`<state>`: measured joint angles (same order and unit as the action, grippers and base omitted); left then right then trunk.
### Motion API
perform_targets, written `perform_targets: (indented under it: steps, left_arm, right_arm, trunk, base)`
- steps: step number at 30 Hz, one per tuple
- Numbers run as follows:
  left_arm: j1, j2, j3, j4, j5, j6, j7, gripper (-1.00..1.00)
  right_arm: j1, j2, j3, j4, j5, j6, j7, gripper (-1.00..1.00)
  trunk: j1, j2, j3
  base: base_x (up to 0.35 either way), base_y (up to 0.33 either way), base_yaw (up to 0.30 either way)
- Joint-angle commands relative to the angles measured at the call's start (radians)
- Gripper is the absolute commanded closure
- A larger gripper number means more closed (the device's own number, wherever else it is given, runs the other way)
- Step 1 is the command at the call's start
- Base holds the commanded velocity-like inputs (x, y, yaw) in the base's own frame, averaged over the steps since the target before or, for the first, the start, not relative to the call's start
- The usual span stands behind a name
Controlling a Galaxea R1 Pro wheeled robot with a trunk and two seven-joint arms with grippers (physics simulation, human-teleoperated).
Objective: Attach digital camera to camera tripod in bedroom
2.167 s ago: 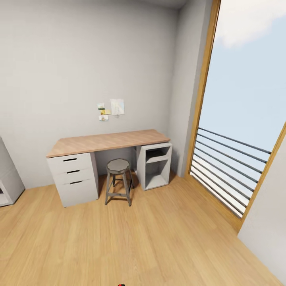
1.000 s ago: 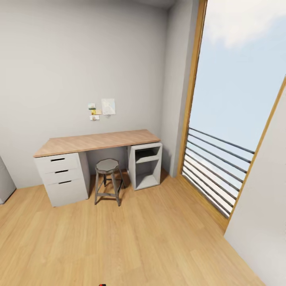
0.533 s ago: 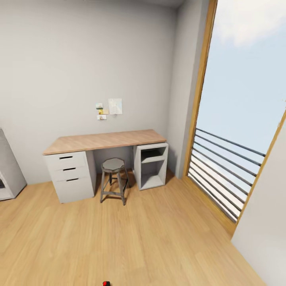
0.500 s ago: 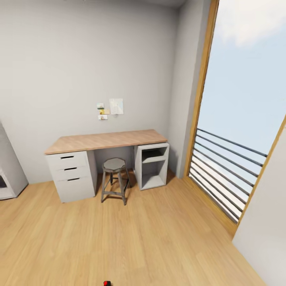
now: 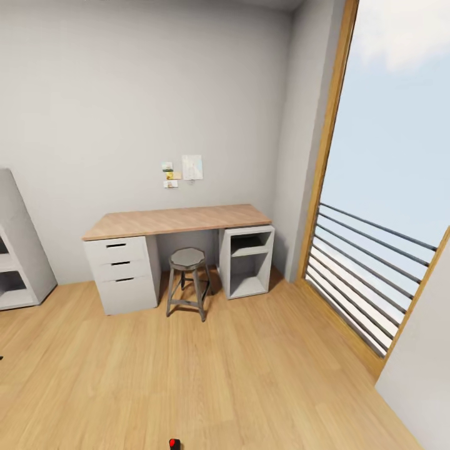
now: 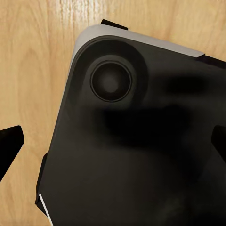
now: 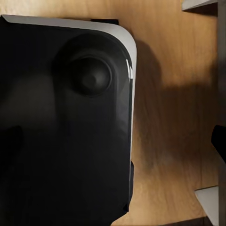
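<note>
Camera (image 5: 174, 444), seemingly the red dot at the near edge, is ungrasped, left hand (image 6: 113, 141) and right hand (image 7: 113, 141) spread empty; facing the far desk (image 5: 178, 220), next locate the tripod.

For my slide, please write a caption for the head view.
Bedroom corner: wood-topped desk, stool beneath, tall window with railing.

bedroom (image 5: 125, 94), pale grey walls, light wood plank floor, digital camera's red dot (image 5: 174, 443) at head view's bottom edge
</note>
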<state>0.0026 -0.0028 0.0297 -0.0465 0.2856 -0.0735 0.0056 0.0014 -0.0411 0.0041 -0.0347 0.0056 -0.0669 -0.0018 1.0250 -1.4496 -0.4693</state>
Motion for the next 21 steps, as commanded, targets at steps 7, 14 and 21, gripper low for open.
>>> perform_targets:
  steps: [7, 14, 21]
  left_arm:
    - [0.000, 0.000, 0.003, -0.001, 0.003, -0.002, 0.001, -1.00]
    - [0.000, 0.000, 0.001, -0.001, 0.003, -0.002, 0.001, -1.00]
    - [0.000, 0.002, 0.001, -0.012, 0.002, 0.001, 0.000, -1.00]
  right_arm:
    - [0.000, 0.001, 0.000, -0.001, 0.002, -0.002, 0.001, -1.00]
    - [0.000, 0.000, 0.000, -0.001, 0.002, -0.002, 0.001, -1.00]
    - [0.000, -0.009, -0.002, -0.002, 0.002, 0.001, 0.001, -1.00]
  trunk:
    - [0.000, 0.000, -0.001]
    - [0.000, 0.000, -0.001]
    - [0.000, 0.000, -0.001]
  base:
    - [0.000, 0.000, 0.001]
    - [0.000, 0.000, 0.000]
    - [0.000, 0.000, 0.000]
